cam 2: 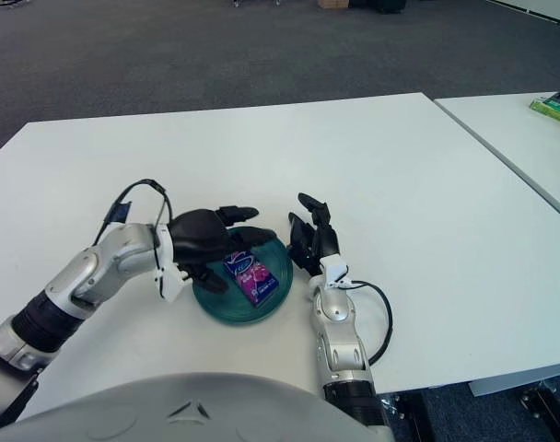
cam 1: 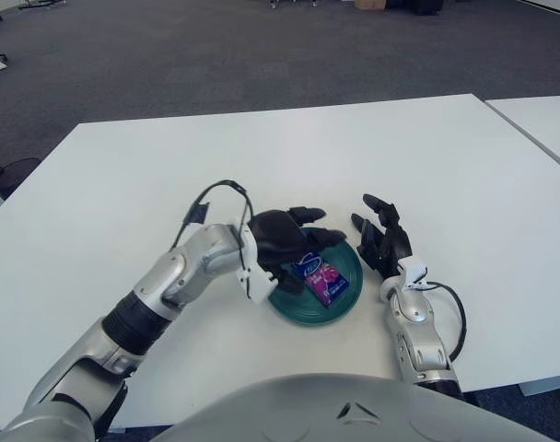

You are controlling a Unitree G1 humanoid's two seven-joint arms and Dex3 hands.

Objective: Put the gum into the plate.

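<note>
The gum pack [cam 1: 322, 278], blue and pink, lies inside the dark teal plate [cam 1: 298, 308] near the table's front edge. My left hand [cam 1: 303, 244] is over the plate's back left part, its fingers spread above and just behind the gum, with no clear grip on it. My right hand [cam 1: 381, 239] shows just to the right of the plate, fingers spread and empty. The gum also shows in the right eye view [cam 2: 252, 276].
The white table [cam 1: 289, 157] stretches far back and to both sides. A second white table [cam 1: 538, 120] stands at the right across a narrow gap, with a green item [cam 2: 558, 108] on it. Dark carpet lies beyond.
</note>
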